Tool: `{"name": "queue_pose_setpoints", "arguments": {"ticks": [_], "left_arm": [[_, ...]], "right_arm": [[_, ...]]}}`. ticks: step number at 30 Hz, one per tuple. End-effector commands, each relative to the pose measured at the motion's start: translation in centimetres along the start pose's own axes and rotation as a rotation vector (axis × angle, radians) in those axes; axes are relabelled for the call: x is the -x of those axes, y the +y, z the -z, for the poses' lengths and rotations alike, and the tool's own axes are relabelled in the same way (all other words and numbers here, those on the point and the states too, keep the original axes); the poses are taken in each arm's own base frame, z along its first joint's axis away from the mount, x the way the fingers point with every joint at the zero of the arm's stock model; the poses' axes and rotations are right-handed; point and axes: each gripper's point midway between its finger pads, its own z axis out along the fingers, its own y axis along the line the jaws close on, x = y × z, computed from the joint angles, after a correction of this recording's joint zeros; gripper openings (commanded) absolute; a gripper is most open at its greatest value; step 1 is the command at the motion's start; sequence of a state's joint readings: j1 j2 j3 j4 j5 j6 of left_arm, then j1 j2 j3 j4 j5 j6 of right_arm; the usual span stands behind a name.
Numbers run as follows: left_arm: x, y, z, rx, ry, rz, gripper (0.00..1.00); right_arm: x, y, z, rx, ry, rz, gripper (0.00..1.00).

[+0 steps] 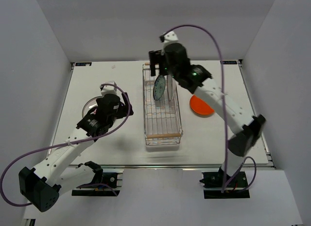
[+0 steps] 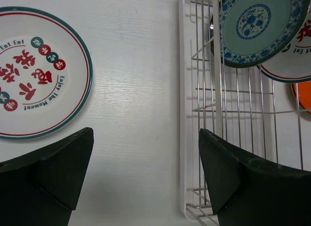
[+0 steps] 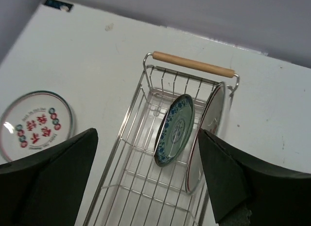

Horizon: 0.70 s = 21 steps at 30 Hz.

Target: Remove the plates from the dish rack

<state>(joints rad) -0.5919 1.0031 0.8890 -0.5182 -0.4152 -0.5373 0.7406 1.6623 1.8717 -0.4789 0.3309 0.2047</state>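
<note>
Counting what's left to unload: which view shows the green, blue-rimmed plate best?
Right wrist: the green plate shows whole, standing on edge in the dish rack beside a white plate. Left wrist shows its patterned face close up but cropped at the top; the top view shows it small.

Dish rack [image 1: 163,125]: stood on the middle of the table [image 1: 121,143].
Standing plates [image 3: 174,130]: were in its far end.
Left plate [image 2: 34,75]: lay flat left of it.
Right plate [image 1: 199,108]: lay flat right of it.
</note>
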Motion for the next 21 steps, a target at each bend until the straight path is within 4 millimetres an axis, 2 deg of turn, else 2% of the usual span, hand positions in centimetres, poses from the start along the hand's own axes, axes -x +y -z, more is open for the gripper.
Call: {"name": "queue_pose_setpoints", "arguments": {"ticks": [1, 2, 4, 5, 7, 10, 13, 17, 19, 20, 21], "left_arm": [[-0.3, 0.7, 0.3, 0.021, -0.003, 0.029, 0.98], [-0.6, 0.7, 0.3, 0.021, 0.002, 0.030, 0.98], [-1.0, 0.7, 0.3, 0.017, 0.018, 0.034, 0.98], [-1.3, 0.6, 0.4, 0.016, 0.025, 0.031, 0.98], [-1.2, 1.0, 0.4, 0.042, 0.023, 0.029, 0.98], [-1.1, 0.5, 0.4, 0.027, 0.015, 0.028, 0.98], [-1.2, 0.2, 0.3, 0.007, 0.019, 0.019, 0.98], [-1.4, 0.2, 0.3, 0.006, 0.028, 0.021, 0.98], [-1.4, 0.2, 0.3, 0.001, 0.023, 0.023, 0.98], [-1.4, 0.2, 0.3, 0.000, 0.022, 0.020, 0.98], [-1.3, 0.2, 0.3, -0.001, 0.017, 0.024, 0.98]], "right_arm": [[-2.9, 0.9, -2.0, -0.126, 0.098, 0.137, 0.89], [-2.9, 0.1, -3.3, -0.213, 0.089, 0.159, 0.89], [-3.3, -0.6, -4.1, -0.322, 0.093, 0.189, 0.89], [-3.7, 0.4, -4.9, -0.330, 0.096, 0.199, 0.89], [-4.7, 0.2, -6.2, -0.382, 0.103, 0.208, 0.89], [-5.4, -0.2, -7.3, -0.435, 0.091, 0.173, 0.89], [-7.4, -0.7, -8.6, -0.464, 0.117, 0.172, 0.89], [-8.8, -1.8, -9.9, -0.498, 0.142, 0.149, 0.89], [-9.7, -1.8, -10.6, -0.482, 0.162, 0.123, 0.89], [-10.4, -2.6, -11.0, -0.488, 0.178, 0.119, 0.88], [-11.0, -2.3, -11.4, -0.455, 0.196, 0.112, 0.88]]}}
